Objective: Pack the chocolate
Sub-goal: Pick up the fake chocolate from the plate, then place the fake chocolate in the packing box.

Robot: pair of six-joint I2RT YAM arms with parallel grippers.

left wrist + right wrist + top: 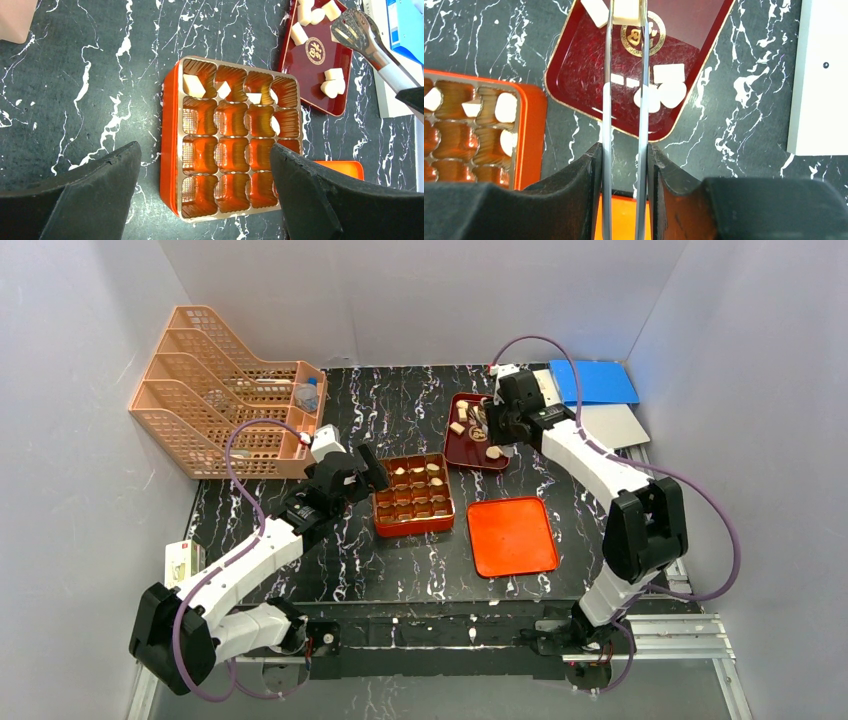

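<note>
**Tongs Over the Tray, Box Barely Filled**

Nearest the arm bases lay a flat orange lid (512,536), with nothing on it. Just beyond sat the orange-red compartmented box (169,140). The left gripper (204,149) hung above it, jaws spread wide and holding nothing. Only a few cells along the box's far edge and one in the next row held chocolate (192,86), and the nearest rows were bare.

Further on, the right gripper (624,150) was clamped on a pair of metal tongs (607,125). Their blades ran narrowly apart out over the dark red tray (574,75). A pale piece sat between the tips, though whether it was truly pinched could not be told. More pieces lay loose on that tray, some touching.

They looked light and firm yet easily marked, and the rounded ones seemed likely to slip from smooth steel. A gentle pinch across the flat sides of a blocky piece seemed safest. At the back stood a peach file rack (215,380).
</note>
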